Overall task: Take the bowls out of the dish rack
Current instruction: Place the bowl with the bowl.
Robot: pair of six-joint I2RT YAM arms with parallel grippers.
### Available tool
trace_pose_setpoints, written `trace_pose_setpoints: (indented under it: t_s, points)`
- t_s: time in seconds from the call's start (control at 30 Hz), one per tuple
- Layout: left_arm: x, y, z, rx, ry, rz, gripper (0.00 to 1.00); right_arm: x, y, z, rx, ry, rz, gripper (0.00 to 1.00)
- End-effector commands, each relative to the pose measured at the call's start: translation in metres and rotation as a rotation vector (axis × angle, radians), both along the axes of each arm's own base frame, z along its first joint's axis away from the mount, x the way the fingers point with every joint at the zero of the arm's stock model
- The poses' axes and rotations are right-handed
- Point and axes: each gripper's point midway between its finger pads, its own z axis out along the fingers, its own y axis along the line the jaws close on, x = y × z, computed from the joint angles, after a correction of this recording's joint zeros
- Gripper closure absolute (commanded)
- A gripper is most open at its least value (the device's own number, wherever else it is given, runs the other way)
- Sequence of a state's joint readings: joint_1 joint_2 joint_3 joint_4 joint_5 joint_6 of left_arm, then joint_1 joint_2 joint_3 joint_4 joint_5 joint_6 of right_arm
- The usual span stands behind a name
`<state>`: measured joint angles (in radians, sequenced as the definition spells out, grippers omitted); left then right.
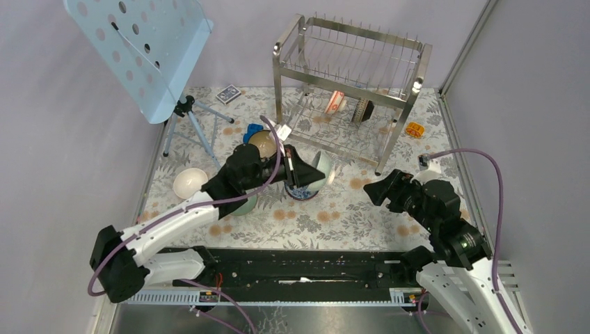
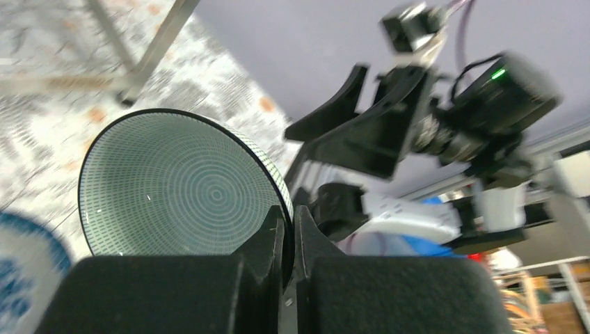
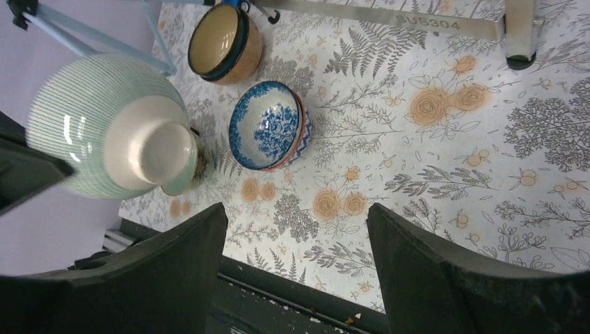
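As seen from top cam, mid-frame: pinches pale green ribbed ceramic bowl (image 1: pixel 323 169) by rim w/ left gripper (image 1: pixel 300 171), clear of shiny steel-wire dish rack (image 1: pixel 351 66) at upper centre. L wrist: jaws together on rim, bowl's mouth facing cam. R wrist: right gripper (image 3: pixel 296 216) spread, empty; bowl at left, foot toward it, axis sideways. Prob. needs levelling before set-down near blue-and-white patterned bowl (image 3: pixel 268 136).

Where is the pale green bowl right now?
The pale green bowl is mid-table in the top view, pinched at its rim by the left gripper, tilted right beside the blue-and-white bowl, just in front of the dish rack.
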<state>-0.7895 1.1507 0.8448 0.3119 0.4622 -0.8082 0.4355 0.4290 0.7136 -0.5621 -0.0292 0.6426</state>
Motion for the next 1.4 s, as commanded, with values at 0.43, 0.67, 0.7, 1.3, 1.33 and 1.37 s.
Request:
trace_pose_setpoints:
  t_s: [0.43,0.67,0.7,1.3,1.33,1.37]
  points:
    - [-0.063,0.038,-0.054,0.544,-0.624,0.03,1.0,0.004,0.033,0.012,-0.063,0.084,0.223,0.26]
    - [-0.091,0.025,-0.088,0.753,-0.856,-0.158,1.0,0.003,0.04,0.01,-0.12,0.166,0.287,0.27]
    - [-0.094,0.024,-0.095,0.776,-0.88,-0.186,1.0,0.001,0.04,0.008,-0.137,0.178,0.3,0.28]
    - [-0.149,0.024,-0.159,0.834,-0.981,-0.53,1.0,-0.025,0.118,-0.026,-0.402,0.211,0.49,0.35]
    - [-0.149,0.026,-0.161,0.848,-0.99,-0.537,1.0,-0.027,0.122,-0.027,-0.413,0.213,0.503,0.36]
    - [-0.149,0.027,-0.162,0.858,-1.001,-0.543,1.0,-0.029,0.125,-0.029,-0.428,0.217,0.514,0.37]
